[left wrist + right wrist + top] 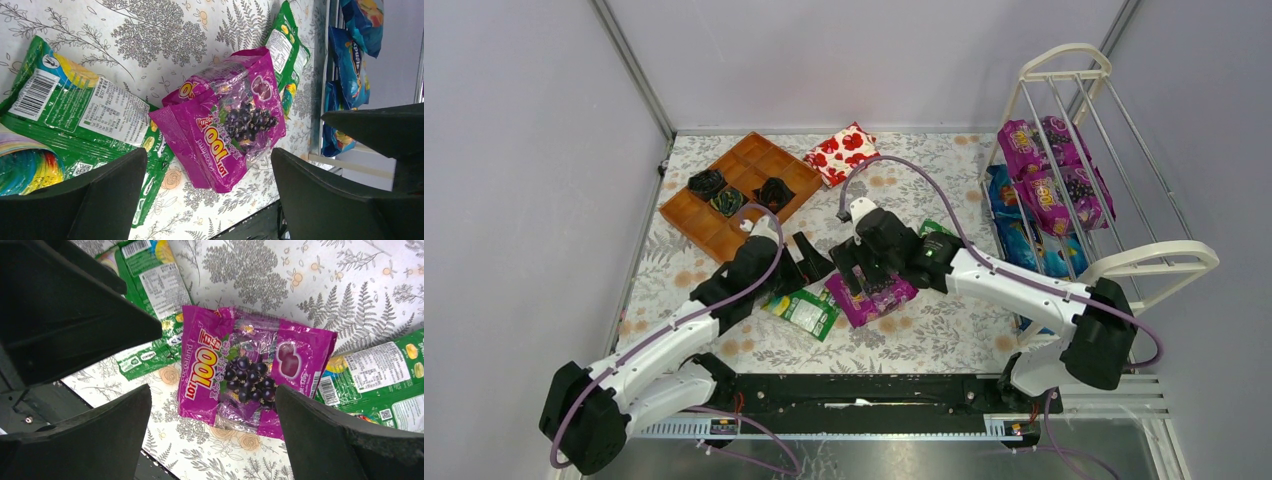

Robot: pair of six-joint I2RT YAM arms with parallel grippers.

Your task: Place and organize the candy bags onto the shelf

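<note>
Top view: shelf (pixel 1114 150) stood at far right, two purple bags (pixel 1054 170) on its upper tier, blue bags (pixel 1016 218) below them. A third purple bag (pixel 871 300) lay on the table (pixel 944 335) mid-scene, a green bag (pixel 807 312) just left of it and a second green bag (pixel 936 228) mostly hidden behind the right arm. The right gripper (pixel 864 280) hung over the third purple bag, with the left gripper (pixel 816 262) just left of it. Tray (pixel 724 205) and red packet (pixel 844 152) lay at the back. Left wrist view: left gripper (pixel 209 152) jaws were spread wide, holding nothing. The third purple bag (pixel 225 120) lay crumpled beyond the fingertips, touching the green bag (pixel 85 110) on its left. The second green bag (pixel 287 55) lay past it, and the blue bags (pixel 350 65) stood at the shelf beyond. Right wrist view: right gripper (pixel 214 390) jaws also stood wide, nothing gripped, the third purple bag (pixel 250 370) flat on the table between and past the fingertips. The fingers did not touch it. The green bag (pixel 155 290) touched its left edge; the second green bag (pixel 385 375) lay just right.
</note>
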